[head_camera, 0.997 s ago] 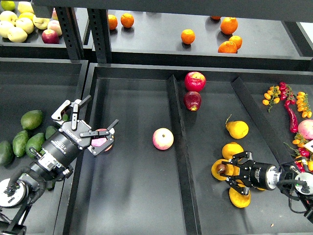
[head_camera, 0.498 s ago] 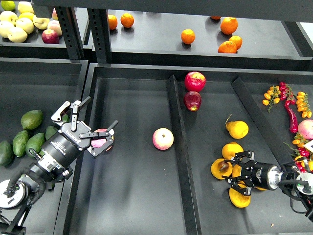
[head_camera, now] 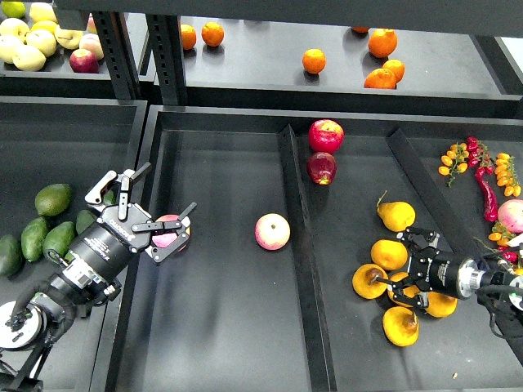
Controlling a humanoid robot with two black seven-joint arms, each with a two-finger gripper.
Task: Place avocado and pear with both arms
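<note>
Claws first. Left claw (head_camera: 140, 208) sits over the divider between the left bin and the middle bin, fingers spread wide, nothing between them. Just behind its lower finger a pink-red apple (head_camera: 170, 231) lies on the bin floor, partly hidden by that finger. To the left of the left arm, a cluster of green avocados; the brightest avocado (head_camera: 52, 199) lies at the top of the group, apart from the claw, with darker ones below it.

Right claw (head_camera: 405, 265) hangs low in the right bin among the pears, fingers parted, gripping nothing. The pear (head_camera: 369, 281) with the dark brown blotch lies just to the left of the fingertips; contact cannot be told. Other pears lie above, below and under the claw; one stemmed pear (head_camera: 396, 215) sits farther up.

Middle bin: two apples, a pink-yellow one (head_camera: 272, 231) on bare floor and the one partly hidden by the left claw. Two red apples (head_camera: 324, 135) near the top of the right bin. Oranges (head_camera: 314, 60) on the back shelf; pale apples (head_camera: 29, 56) on the upper left shelf. Chillies and small tomatoes (head_camera: 485, 173) at far right.
</note>
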